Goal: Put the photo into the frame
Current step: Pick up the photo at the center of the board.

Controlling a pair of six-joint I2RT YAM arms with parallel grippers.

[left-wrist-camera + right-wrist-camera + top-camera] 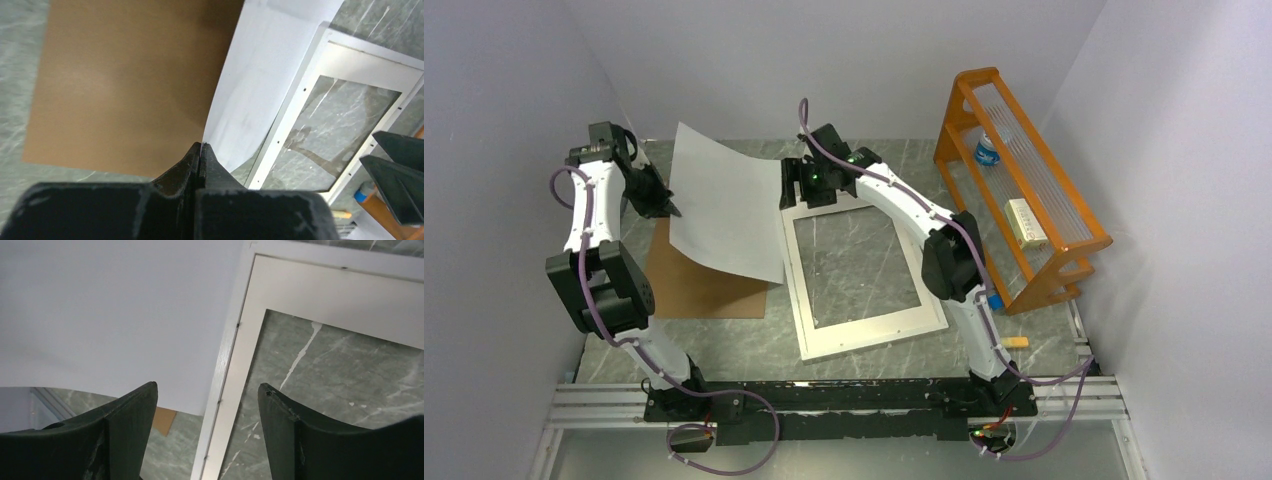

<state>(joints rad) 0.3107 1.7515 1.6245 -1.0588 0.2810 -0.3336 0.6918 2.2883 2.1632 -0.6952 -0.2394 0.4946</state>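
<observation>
The tabletop carries the frame lying flat to the right of centre. The step in hand appears to be carrying the photo across to it. The sheet hangs raised and bowed over the brown backing board, with its right edge near the frame's left rail. Whether the 2 touch cannot be told.

To do this well, the left arm should probably sweep the sheet rightward low and slowly, so it does not flap or crease. It should then let the free right edge land inside the far rail before lowering the pinched side. The left gripper has its jaws pressed together on the photo's left edge, a thin hold on 1 point, so a jerk could let the sheet pivot. The right gripper hovers over the frame's far-left corner with its jaws spread and nothing between them. It is well placed to steady or pin the incoming edge.

The frame shows a narrow pale border with a broader white band inside it, and the marbled tabletop is visible through the opening. The photo shows only its plain white reverse in all 3 views. It is rectangular and gently curved, and the printed side is hidden.
</observation>
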